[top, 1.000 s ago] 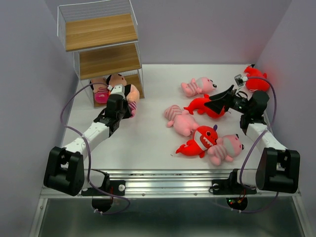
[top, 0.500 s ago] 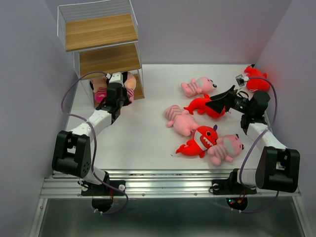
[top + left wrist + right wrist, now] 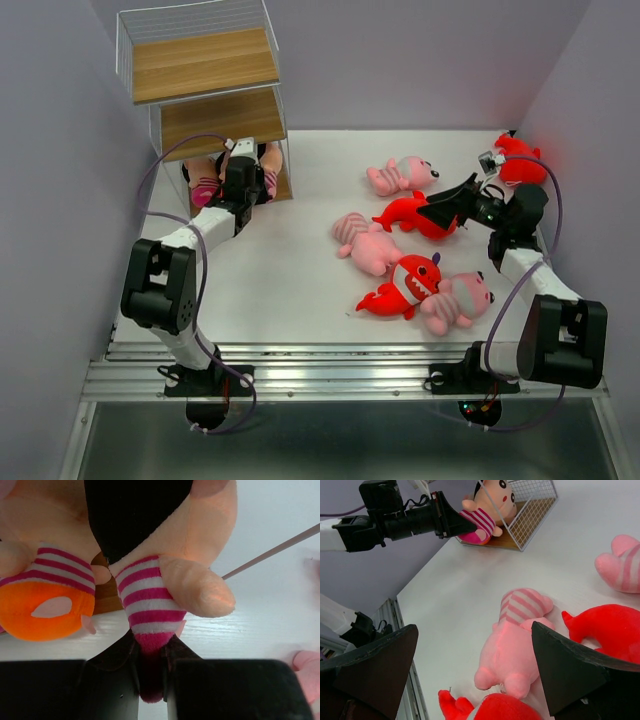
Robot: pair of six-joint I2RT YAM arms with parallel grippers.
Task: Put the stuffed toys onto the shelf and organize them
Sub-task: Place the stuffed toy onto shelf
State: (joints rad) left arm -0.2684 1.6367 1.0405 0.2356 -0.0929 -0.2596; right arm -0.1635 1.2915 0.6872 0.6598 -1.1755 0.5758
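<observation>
While my left gripper [image 3: 150, 672] pinched the striped leg of a doll [image 3: 150, 587] at the bottom tier of the shelf [image 3: 205, 65], its wrist camera showed me that grip, and a second doll [image 3: 47, 587] just beside the first. My right gripper [image 3: 447, 200] hung spread wide, holding nothing, near a red shark [image 3: 405, 212] well right of the shelf.

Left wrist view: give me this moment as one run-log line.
phase: placing | left claw: shut on doll, at shelf bottom tier | second doll: beside it | right claw: open, above red shark
</observation>
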